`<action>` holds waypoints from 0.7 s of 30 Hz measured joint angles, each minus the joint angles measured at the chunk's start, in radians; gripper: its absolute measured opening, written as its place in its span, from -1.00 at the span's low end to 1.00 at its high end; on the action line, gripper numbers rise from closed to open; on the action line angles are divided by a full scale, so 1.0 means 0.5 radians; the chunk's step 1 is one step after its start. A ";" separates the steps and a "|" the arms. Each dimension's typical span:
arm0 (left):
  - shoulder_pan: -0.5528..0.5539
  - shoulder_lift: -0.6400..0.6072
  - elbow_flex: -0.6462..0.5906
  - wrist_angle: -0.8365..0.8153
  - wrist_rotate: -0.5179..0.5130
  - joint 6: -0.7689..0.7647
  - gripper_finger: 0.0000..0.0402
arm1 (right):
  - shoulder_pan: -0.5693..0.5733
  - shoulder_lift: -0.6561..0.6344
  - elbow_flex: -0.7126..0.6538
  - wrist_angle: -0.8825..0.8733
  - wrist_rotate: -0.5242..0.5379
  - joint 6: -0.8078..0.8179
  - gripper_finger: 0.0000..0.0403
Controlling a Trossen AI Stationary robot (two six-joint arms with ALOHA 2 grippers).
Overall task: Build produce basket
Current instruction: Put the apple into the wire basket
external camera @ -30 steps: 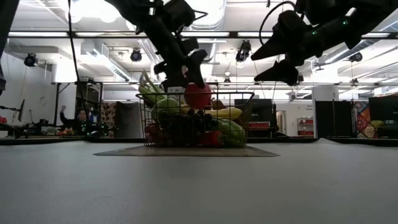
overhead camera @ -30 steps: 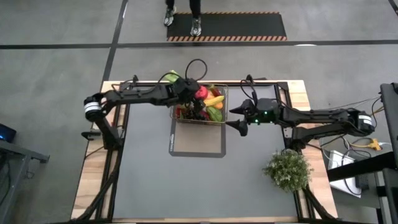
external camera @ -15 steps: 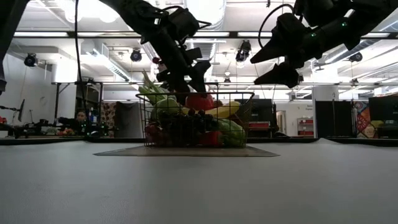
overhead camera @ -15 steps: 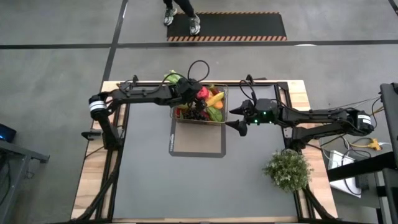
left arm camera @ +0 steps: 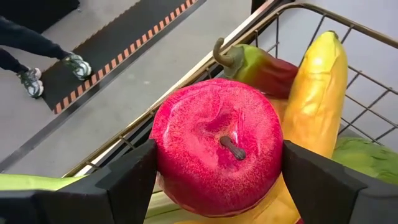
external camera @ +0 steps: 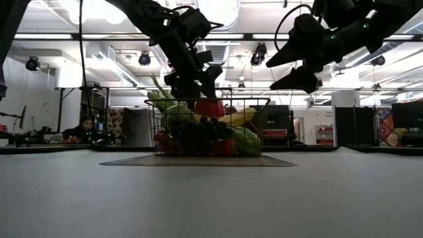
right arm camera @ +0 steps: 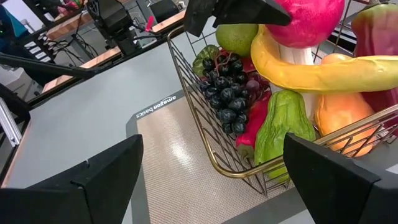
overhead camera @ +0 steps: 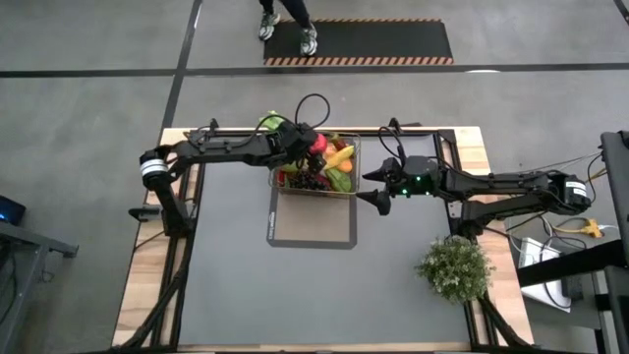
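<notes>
The step in hand looks like the placing of the round red toy apple into the small rectangular brass-coloured wire-mesh basket, which stands at the far end of the flat dark grey rectangular mat on the counter. The left hand hangs over the basket's far side with its two dark fingers clamped on either side of the apple. In the low view the apple sits at rim height, on top of the pile. It seems to touch the fruit beneath, though that contact is not plain.

The next move, as I judge it, calls for the left hand to part its fingers and rise straight up. The apple is round and perched on a heap, so it may roll. Opening slowly and not nudging it on the way out should keep it inside the rim.

The right hand waits in the air just beside the basket's right edge, fingers spread wide and holding nothing.

Counted in the basket:
- one red apple
- one yellow banana
- one bunch of dark grapes
- one round green pear
- one pale-green leek, sticking up past the rim
- red peppers, at least two: one beside the apple, another under the grapes

Other green and orange pieces lie lower down; I cannot tell what they are. One bushy grey-green plant stands well apart on the counter.
</notes>
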 joint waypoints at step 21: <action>-0.002 -0.003 -0.001 0.075 -0.009 -0.005 0.47 | 0.000 0.000 -0.001 -0.002 0.001 -0.002 0.83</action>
